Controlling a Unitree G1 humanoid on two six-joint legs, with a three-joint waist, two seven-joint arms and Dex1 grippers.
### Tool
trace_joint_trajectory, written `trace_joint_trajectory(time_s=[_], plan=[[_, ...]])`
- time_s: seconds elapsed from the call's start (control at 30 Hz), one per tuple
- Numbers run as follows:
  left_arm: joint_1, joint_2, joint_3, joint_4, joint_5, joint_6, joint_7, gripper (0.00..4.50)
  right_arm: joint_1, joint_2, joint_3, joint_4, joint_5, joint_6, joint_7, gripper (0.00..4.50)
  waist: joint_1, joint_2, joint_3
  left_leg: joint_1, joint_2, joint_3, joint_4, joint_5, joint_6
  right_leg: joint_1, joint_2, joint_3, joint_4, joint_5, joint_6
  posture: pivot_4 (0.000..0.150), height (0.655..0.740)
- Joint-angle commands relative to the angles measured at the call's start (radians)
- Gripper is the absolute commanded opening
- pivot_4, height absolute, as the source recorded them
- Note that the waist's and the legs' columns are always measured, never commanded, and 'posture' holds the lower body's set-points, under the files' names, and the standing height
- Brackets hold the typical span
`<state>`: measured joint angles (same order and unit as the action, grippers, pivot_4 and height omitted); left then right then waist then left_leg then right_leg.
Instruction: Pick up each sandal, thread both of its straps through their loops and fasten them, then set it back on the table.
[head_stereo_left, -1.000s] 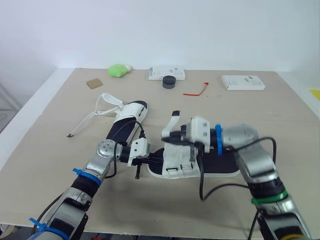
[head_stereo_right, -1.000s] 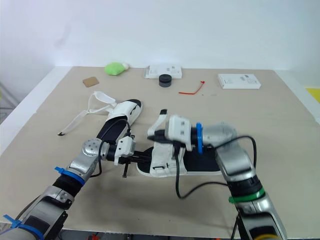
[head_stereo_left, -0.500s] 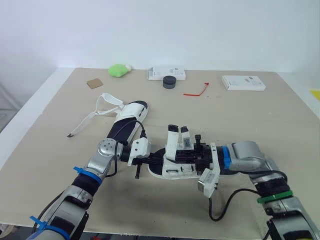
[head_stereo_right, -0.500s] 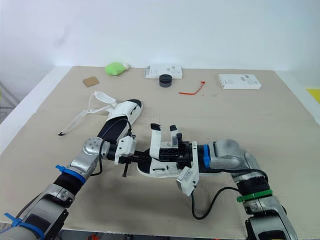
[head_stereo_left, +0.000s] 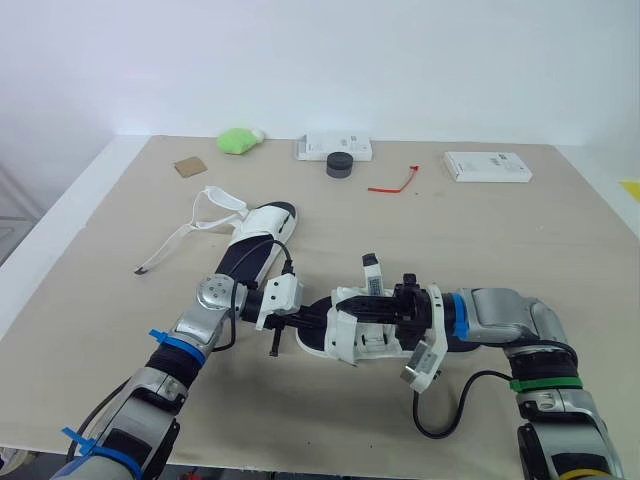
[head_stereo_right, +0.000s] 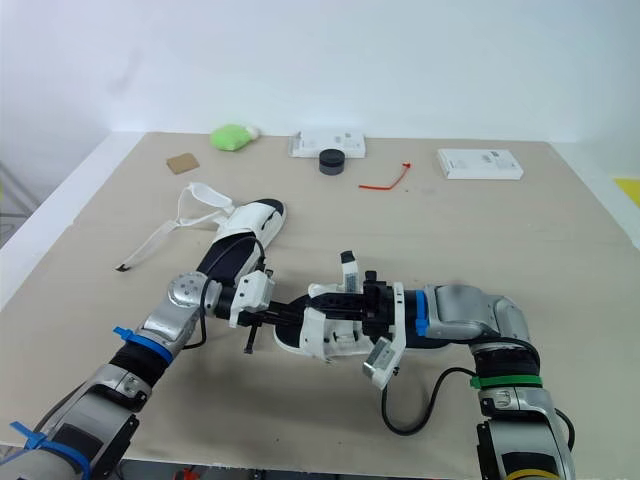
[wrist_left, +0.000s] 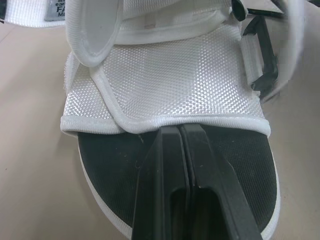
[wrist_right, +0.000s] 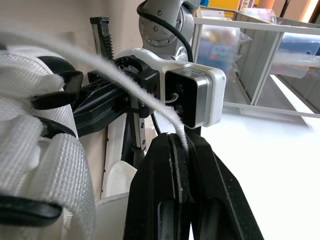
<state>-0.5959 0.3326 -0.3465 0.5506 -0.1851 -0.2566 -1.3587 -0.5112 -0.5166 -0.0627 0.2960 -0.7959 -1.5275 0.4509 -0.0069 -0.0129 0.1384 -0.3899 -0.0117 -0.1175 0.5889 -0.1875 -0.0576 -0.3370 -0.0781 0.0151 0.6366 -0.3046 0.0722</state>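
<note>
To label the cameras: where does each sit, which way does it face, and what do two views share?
Left eye view: on the head, facing forward and down at the table; left arm and right arm show.
Right eye view: beside it, same aim, same arms.
Left wrist view: left wrist, along the shut left gripper at the near sandal's white upper.
Right wrist view: right wrist, along the right gripper shut on a strap; left gripper beyond.
Shared: both wrist views show that sandal.
</note>
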Motion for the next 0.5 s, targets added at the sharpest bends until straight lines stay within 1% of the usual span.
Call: trace_joint_trajectory(time_s=[0.03,0.1,0.13,0.17,0.27,0.3,0.43,0.5], plan=[[0.073,0.024,-0.118,0.185,0.168,0.061,0.003,0.00,0.002,-0.021,0.001,-0.088,0.041,0.020,-0.065,0.06,0.000,0.000,0.000,0.000,0.000,0.000,0.000,0.000,0.000,0.000,0.000,0.000,0.000,0.000,0.000,0.150,0.7400],[0.068,0.022,-0.117,0.192,0.169,0.057,0.001,0.00,0.020,-0.059,0.053,-0.092,0.079,0.103,-0.036,0.80,0.000,0.001,0.000,0.001,0.000,0.000,0.000,0.000,0.000,0.001,0.000,0.000,0.000,0.000,-0.001,0.150,0.7400],[0.067,0.022,-0.117,0.195,0.170,0.055,0.001,0.00,0.025,-0.076,0.072,-0.099,0.087,0.127,-0.029,1.05,0.000,0.001,0.000,0.001,-0.001,0.000,0.000,0.000,0.000,0.001,0.000,0.001,0.000,0.000,-0.001,0.150,0.7400],[0.065,0.021,-0.117,0.198,0.170,0.053,0.000,0.00,0.031,-0.092,0.092,-0.108,0.102,0.138,-0.030,1.43,-0.001,0.001,-0.001,0.003,-0.001,0.000,0.000,0.000,0.000,0.003,0.000,0.001,0.000,0.000,-0.001,0.150,0.7400],[0.062,0.020,-0.118,0.204,0.170,0.049,-0.001,0.00,0.043,-0.130,0.132,-0.138,0.125,0.144,-0.046,3.16,-0.002,0.001,-0.001,0.005,0.000,0.000,0.000,0.001,0.002,0.004,0.000,0.002,0.000,0.000,-0.002,0.150,0.7400],[0.062,0.020,-0.118,0.205,0.170,0.049,-0.002,0.00,0.046,-0.145,0.140,-0.146,0.130,0.140,-0.050,3.44,-0.003,0.001,-0.002,0.005,0.000,-0.001,0.000,0.002,0.003,0.004,0.000,0.002,0.000,0.000,-0.002,0.150,0.7400],[0.063,0.023,-0.119,0.207,0.169,0.047,-0.005,0.00,0.029,-0.241,0.167,-0.161,0.179,0.153,-0.045,3.44,-0.002,0.002,-0.003,0.005,-0.001,-0.001,0.000,0.002,0.003,0.004,0.000,0.002,0.000,0.000,-0.002,0.150,0.7400],[0.065,0.026,-0.120,0.204,0.168,0.047,-0.007,0.00,0.000,-0.299,0.182,-0.165,0.244,0.197,-0.028,3.44,-0.003,0.002,-0.003,0.005,-0.001,-0.001,0.000,0.002,0.003,0.004,0.000,0.002,0.000,0.000,-0.002,0.150,0.7400]])
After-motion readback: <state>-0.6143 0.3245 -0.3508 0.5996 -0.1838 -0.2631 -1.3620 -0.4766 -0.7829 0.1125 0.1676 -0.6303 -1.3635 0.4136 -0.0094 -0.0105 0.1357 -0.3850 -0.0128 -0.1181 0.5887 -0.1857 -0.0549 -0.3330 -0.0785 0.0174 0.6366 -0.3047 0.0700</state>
